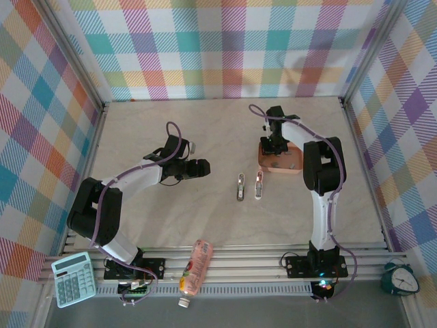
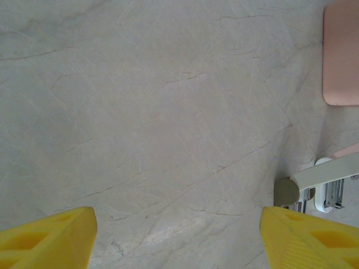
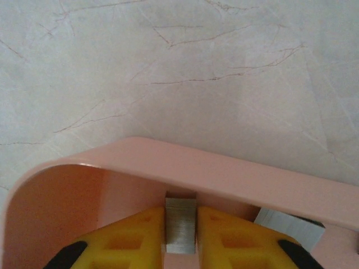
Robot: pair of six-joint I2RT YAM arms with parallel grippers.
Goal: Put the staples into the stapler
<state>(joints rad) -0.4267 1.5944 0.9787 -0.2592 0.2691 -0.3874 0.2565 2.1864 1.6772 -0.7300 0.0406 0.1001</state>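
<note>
My right gripper (image 3: 180, 216) is down inside the salmon-pink tray (image 3: 224, 168), near its wall. Its yellow fingers (image 3: 134, 235) press on both sides of a short grey strip of staples (image 3: 180, 227). A second strip (image 3: 291, 227) lies in the tray to the right. From above, this gripper (image 1: 275, 143) hangs over the tray's far end (image 1: 290, 164). Two small staplers lie mid-table side by side, one nearer the tray. My left gripper (image 1: 198, 167) hovers open left of the staplers (image 2: 328, 182), nothing between its fingers (image 2: 50, 238).
A single loose staple (image 2: 116, 248) lies on the marble table below the left gripper. The tray's corner (image 2: 342, 56) shows at upper right there. At the near edge sit a calculator (image 1: 72, 277), a pink bottle (image 1: 195, 270) and a small clock (image 1: 401, 279). Plaid walls surround the table.
</note>
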